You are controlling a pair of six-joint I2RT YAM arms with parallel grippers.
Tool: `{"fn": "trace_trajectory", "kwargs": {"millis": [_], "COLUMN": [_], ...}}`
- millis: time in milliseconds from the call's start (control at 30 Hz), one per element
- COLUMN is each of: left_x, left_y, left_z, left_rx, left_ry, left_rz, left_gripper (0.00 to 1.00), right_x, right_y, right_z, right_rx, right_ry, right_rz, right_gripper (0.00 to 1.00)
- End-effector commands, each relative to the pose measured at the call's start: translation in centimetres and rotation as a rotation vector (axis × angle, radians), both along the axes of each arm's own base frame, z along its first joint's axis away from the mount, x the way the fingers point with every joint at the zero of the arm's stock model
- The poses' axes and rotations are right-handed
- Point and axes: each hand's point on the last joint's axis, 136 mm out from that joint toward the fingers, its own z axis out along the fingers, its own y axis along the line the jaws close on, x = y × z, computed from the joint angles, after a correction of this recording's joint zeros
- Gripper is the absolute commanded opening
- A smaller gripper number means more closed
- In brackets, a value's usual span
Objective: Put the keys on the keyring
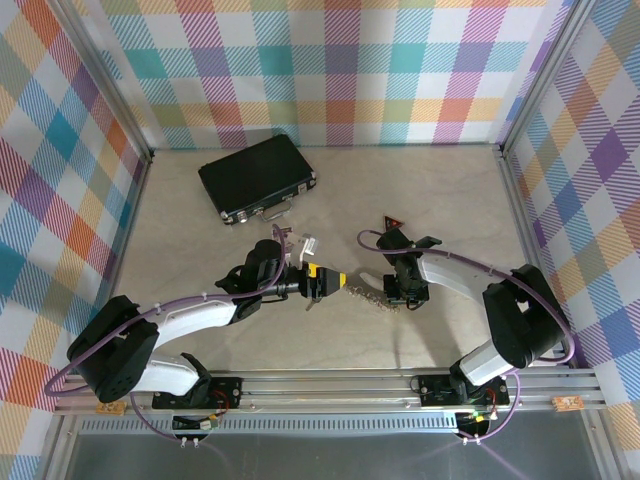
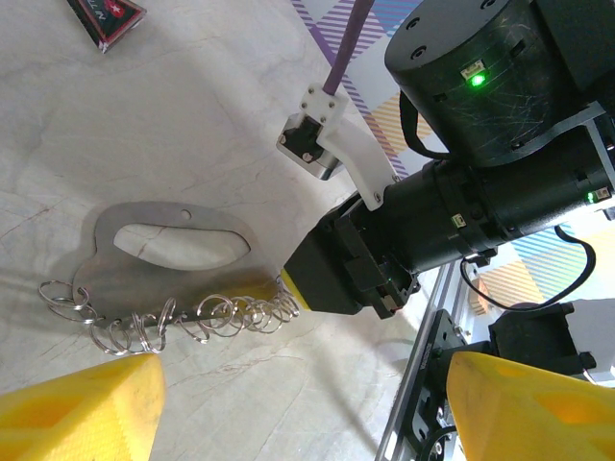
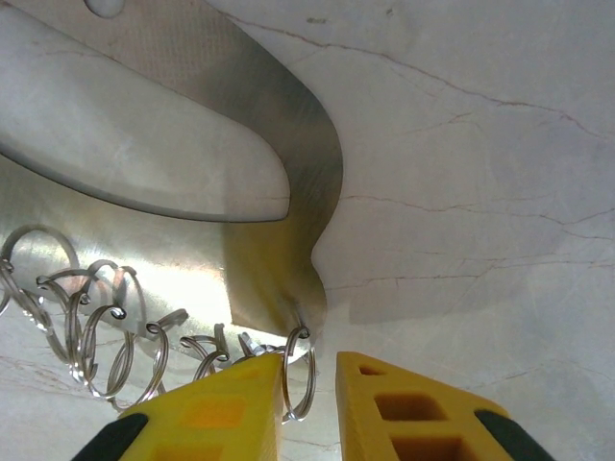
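Note:
The keyring lies flat on the table: a silvery metal plate with a long cut-out and a row of small wire rings along one edge. In the top view the keyring sits between both grippers. My right gripper is at the end of that row, its yellow fingers a narrow gap apart. One end ring stands between them, against the left finger and clear of the other. My left gripper hovers wide open near the rings, holding nothing. The keys are out of view.
A black case with a metal handle lies at the back left. A dark red triangular piece rests behind the right gripper. The left gripper is close to the keyring. The aluminium rail runs along the near edge.

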Motion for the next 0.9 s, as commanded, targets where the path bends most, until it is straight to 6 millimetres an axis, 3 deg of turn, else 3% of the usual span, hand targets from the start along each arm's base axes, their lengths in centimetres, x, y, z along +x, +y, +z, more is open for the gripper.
{"fn": "trace_trajectory", "kwargs": {"millis": [0, 867], "left_x": [0.1, -0.31], "left_y": [0.55, 1.42], "left_z": [0.59, 0.84], "left_rx": [-0.007, 0.007], "left_ry": [-0.038, -0.063], "left_rz": [0.002, 0.018], "left_gripper": [0.77, 0.75], "right_x": [-0.03, -0.07], "right_y": [0.02, -0.32], "right_z": [-0.16, 0.1], "right_rx": [-0.019, -0.093], "right_ry": [0.006, -0.005], "right_rz": [0.026, 0.054], "right_gripper": [0.19, 0.1]}}
